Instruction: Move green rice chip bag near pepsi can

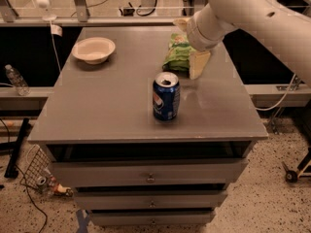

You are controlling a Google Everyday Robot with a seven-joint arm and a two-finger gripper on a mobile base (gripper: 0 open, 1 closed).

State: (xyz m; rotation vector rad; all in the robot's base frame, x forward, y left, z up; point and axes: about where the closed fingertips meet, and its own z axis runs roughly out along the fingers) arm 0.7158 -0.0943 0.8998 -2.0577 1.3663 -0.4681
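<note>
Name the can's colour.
The can is blue, silver-topped, in the camera view; the hand is at the bag.

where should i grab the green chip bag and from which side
Grip the green rice chip bag across its crinkled middle, from above: it lies flat on the table, so the sides sit low. The gripper hangs open right beside it.
</note>
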